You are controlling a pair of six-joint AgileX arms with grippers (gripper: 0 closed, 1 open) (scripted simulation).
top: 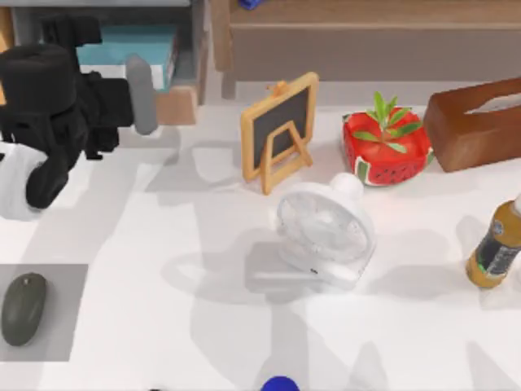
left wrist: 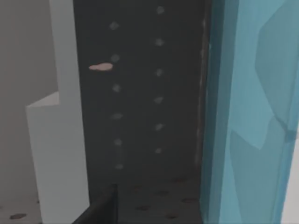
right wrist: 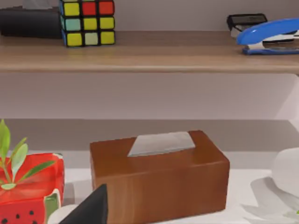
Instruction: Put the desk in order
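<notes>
White desk (top: 163, 326) spans the whole workspace and carries a small fan (top: 326, 232) at centre, a chalkboard easel (top: 281, 130), a watermelon-pattern planter (top: 384, 147), a brown tissue box (right wrist: 159, 175) and a bottle (top: 496, 248) at right, and a mouse (top: 23, 308) on a grey pad (top: 69, 281) at left. Left gripper (top: 142, 94) sits at the wooden shelf unit (top: 358, 37), beside a teal book (top: 130, 45); jaw state cannot be determined. Right gripper's jaw state likewise cannot be told.

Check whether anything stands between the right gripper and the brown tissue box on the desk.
Nothing visible does: the tissue box sits on the desk straight ahead of the right gripper, the watermelon planter off to one side. Left gripper is by the shelf unit.
</notes>
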